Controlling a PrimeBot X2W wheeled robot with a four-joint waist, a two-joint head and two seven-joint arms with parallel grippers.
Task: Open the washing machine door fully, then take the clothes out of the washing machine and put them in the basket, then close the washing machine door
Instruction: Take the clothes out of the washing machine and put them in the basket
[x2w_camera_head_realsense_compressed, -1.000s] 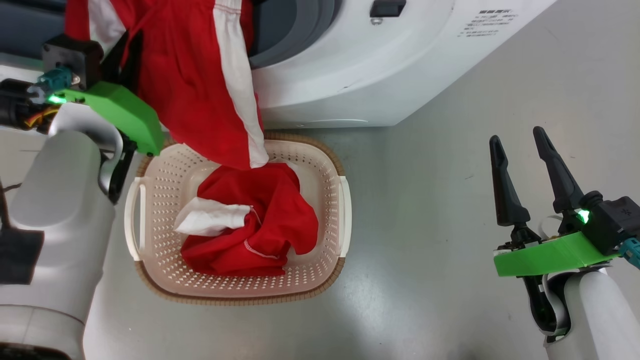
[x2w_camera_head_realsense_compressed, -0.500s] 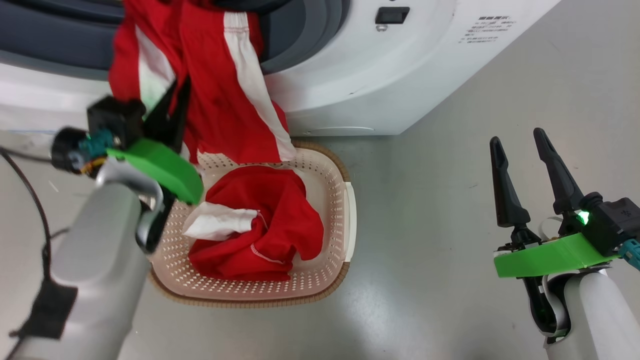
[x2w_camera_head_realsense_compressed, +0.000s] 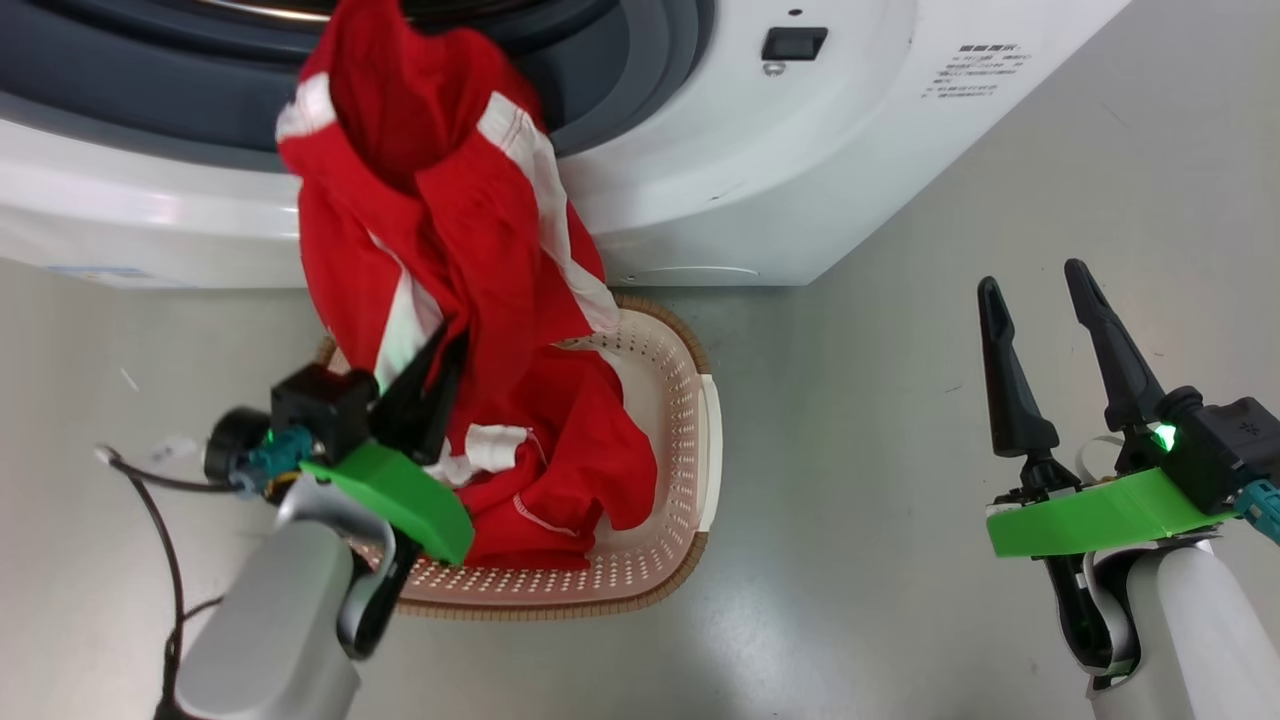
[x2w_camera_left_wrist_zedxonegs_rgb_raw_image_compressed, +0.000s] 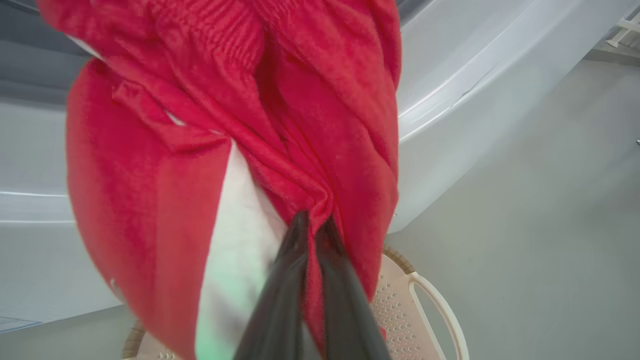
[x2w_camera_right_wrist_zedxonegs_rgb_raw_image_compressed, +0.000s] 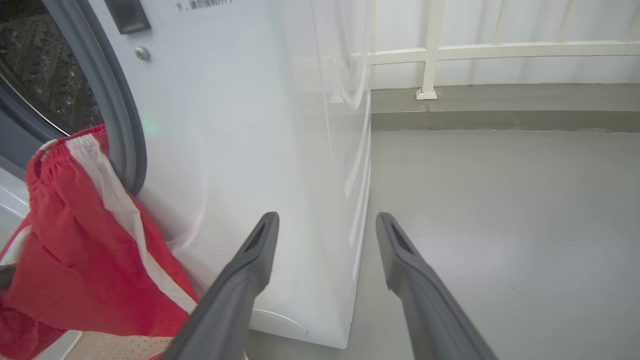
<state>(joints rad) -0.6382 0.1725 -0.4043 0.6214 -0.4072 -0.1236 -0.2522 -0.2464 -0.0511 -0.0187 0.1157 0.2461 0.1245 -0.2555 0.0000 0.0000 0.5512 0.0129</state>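
Observation:
The white washing machine (x2w_camera_head_realsense_compressed: 720, 170) stands open at the top of the head view; its door is out of view. A red garment with white stripes (x2w_camera_head_realsense_compressed: 440, 220) hangs from the drum opening down over the cream basket (x2w_camera_head_realsense_compressed: 690, 420) on the floor. My left gripper (x2w_camera_head_realsense_compressed: 447, 347) is shut on this garment's lower folds, above the basket's left side. The left wrist view shows the fingertips (x2w_camera_left_wrist_zedxonegs_rgb_raw_image_compressed: 300, 225) pinching red fabric (x2w_camera_left_wrist_zedxonegs_rgb_raw_image_compressed: 310, 125). Another red garment (x2w_camera_head_realsense_compressed: 580, 470) lies in the basket. My right gripper (x2w_camera_head_realsense_compressed: 1035, 290) stands open and empty, far right.
Bare grey floor (x2w_camera_head_realsense_compressed: 860, 500) lies between the basket and my right arm. A black cable (x2w_camera_head_realsense_compressed: 165, 520) loops from my left arm above the floor at left. In the right wrist view, a white railing (x2w_camera_right_wrist_zedxonegs_rgb_raw_image_compressed: 450, 50) and low kerb run behind the machine's side (x2w_camera_right_wrist_zedxonegs_rgb_raw_image_compressed: 300, 125).
My left gripper has come down and to the right, drawing the red garment from the drum opening over the basket. The head camera has shifted a little. The right arm has not moved.

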